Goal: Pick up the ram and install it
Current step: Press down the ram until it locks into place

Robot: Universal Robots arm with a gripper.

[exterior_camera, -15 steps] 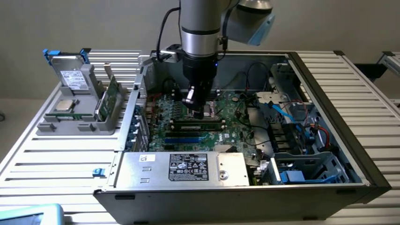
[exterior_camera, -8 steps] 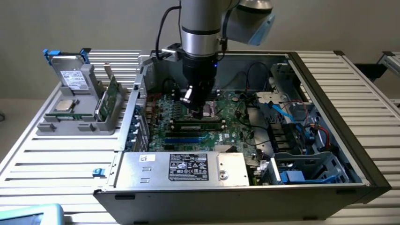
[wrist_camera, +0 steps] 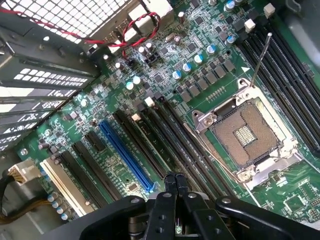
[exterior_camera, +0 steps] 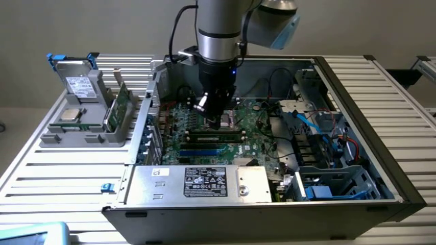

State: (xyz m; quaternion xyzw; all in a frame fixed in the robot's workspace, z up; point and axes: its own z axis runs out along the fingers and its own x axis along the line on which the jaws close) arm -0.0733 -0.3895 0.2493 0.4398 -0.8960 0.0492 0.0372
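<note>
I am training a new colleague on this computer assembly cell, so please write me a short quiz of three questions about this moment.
1. True or false: the hand holds the ram.
2. The hand hangs above: A) the motherboard; B) the grey holder; C) the power supply.
3. Fill in: the processor socket is ___.
Key: 1 false, the hand is shut and holds nothing; 2 A; 3 empty.
</note>
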